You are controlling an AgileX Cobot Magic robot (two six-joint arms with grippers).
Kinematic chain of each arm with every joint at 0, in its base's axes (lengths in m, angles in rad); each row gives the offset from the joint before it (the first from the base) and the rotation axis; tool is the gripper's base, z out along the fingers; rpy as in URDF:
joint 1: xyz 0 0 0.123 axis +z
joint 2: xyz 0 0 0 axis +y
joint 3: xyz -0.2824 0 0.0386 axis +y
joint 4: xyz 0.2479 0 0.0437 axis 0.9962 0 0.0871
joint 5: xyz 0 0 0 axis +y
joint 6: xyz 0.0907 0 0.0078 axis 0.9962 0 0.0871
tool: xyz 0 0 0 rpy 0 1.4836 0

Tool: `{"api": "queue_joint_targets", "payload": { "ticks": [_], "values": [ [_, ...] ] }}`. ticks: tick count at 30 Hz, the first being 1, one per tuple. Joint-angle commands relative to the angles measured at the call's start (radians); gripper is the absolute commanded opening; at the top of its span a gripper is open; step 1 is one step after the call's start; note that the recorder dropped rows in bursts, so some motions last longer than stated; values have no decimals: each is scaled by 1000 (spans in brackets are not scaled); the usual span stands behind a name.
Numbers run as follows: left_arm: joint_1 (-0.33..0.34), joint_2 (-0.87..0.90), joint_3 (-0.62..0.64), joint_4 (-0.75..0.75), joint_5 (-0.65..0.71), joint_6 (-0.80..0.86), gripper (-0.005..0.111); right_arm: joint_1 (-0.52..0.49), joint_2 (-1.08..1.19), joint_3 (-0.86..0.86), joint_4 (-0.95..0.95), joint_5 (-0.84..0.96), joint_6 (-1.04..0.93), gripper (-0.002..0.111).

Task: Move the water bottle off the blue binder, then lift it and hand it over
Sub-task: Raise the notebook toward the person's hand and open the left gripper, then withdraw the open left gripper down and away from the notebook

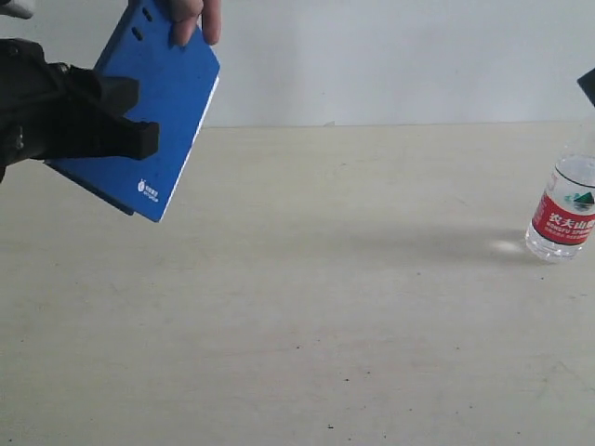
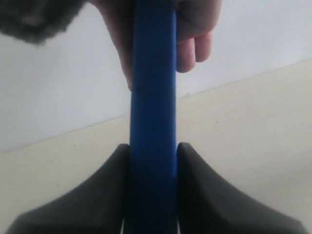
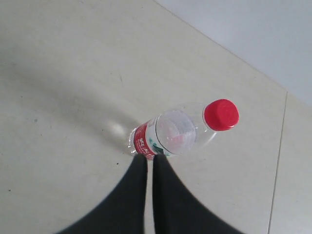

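Observation:
The blue binder (image 1: 172, 102) hangs tilted in the air at the upper left, off the table. My left gripper (image 1: 139, 139) is shut on its lower part. In the left wrist view the binder's edge (image 2: 152, 97) fills the gap between the two black fingers of the left gripper (image 2: 152, 151). A person's hand (image 1: 195, 19) holds its top edge. The water bottle (image 1: 564, 218), clear with a red cap (image 3: 221, 114), stands on the table at the far right. My right gripper (image 3: 150, 158) hovers above it, shut and holding nothing.
The pale table (image 1: 325, 307) stretches between the two arms, with a white wall behind. The person's fingers (image 2: 195, 34) wrap both sides of the binder above my left gripper. A dark tip of the right arm (image 1: 588, 85) shows at the right edge.

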Motion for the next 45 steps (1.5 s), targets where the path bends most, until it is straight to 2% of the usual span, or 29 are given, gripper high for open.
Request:
{"api": "queue_joint_targets", "payload": {
  "ticks": [1,16,18,22,25,28,30,35,37,39,42,45],
  "values": [
    [-9,-1,-5,177,99,64,4,-4,-17,-1,-23,-3,-16,1],
    [-9,-28,-5,200,112,67,7,-4,-62,-1,-57,13,-8,1],
    [-9,-28,-5,200,117,67,16,-4,-62,-1,-57,22,-8,1],
    [-9,-28,-5,192,117,65,49,-4,-62,-1,-57,22,-8,1],
    [-9,-28,-5,140,115,65,68,-4,-62,-1,-57,21,-6,1],
    [-9,-28,-5,108,115,65,80,-4,-62,-1,-57,26,5,1],
    [-9,-28,-5,105,115,65,82,-4,-62,-1,-57,28,12,1],
    [-9,-28,-5,103,118,67,82,-4,-62,-1,-57,43,19,1],
    [-9,-28,-5,73,126,67,77,-4,-63,-1,-57,58,19,1],
    [-9,-22,-5,40,162,67,57,-4,-70,-1,-57,71,19,1],
    [-13,3,-7,87,298,67,8,-4,-113,-1,-53,52,0,1],
    [-65,36,-7,132,292,71,5,-4,-208,-1,-45,-19,-17,1]
  ]
}}
